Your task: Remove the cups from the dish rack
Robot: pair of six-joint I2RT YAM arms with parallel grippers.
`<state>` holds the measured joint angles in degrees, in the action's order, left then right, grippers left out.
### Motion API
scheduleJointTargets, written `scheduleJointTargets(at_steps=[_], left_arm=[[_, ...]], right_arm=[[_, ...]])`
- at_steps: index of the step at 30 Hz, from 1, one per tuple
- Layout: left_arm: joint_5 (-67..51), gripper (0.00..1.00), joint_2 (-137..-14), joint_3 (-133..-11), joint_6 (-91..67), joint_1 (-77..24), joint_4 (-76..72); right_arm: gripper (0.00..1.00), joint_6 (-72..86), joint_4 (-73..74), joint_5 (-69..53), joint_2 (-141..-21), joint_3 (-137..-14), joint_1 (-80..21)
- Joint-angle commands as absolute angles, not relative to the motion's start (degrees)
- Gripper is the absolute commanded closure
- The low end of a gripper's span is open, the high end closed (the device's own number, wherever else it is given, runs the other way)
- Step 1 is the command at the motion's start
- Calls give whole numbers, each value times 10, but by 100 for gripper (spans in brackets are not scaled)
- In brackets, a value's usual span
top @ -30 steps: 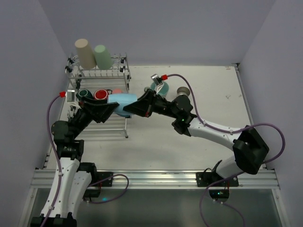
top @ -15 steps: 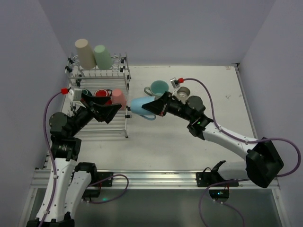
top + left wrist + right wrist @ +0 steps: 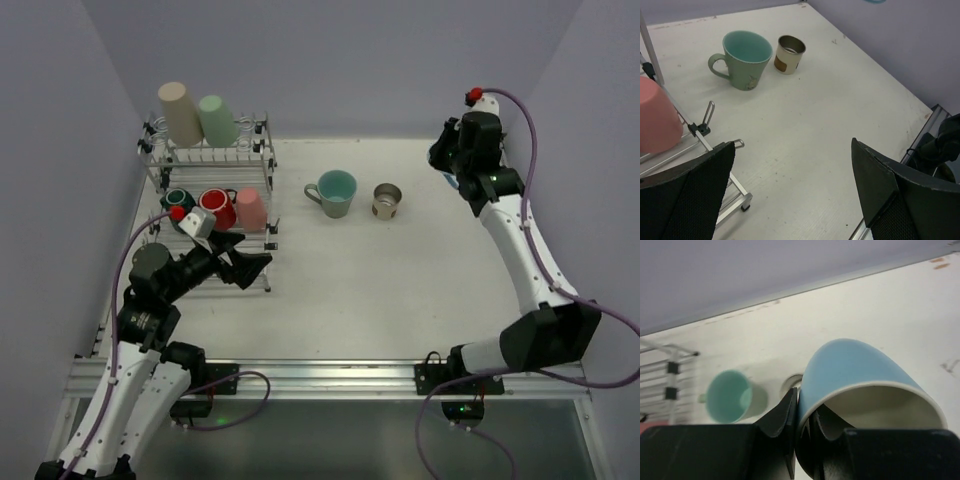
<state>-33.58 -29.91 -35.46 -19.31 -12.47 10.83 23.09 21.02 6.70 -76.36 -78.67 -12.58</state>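
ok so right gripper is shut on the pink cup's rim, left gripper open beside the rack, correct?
No, the cup is wrong. The right wrist view shows the right gripper shut on the rim of the light blue cup; the pink cup sits in the dish rack. The left gripper is open beside the rack.

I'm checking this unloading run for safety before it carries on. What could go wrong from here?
1. The right gripper pinches the light blue cup by one wall at its rim, tilted above the table; it could slip or swing.
2. The open left gripper sits by the dish rack's front corner, close to the pink cup; reaching in could snag a wire or knock that cup.
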Motion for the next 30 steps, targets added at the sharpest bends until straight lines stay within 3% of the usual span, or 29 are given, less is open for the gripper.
scheduleJointTargets(at_steps=[1,10,30], left_arm=[[-291,0,-287,-357,-156,-156,133],[-236,0,-282,-358,-155,-198,168],[-142,0,-296,-358,-166,-188,183]], right_arm=[[100,147,320,115,-844,-869,-82],[100,110,357,84,-1032,-948,-74],[98,116,353,17,-1151,-986,-70]])
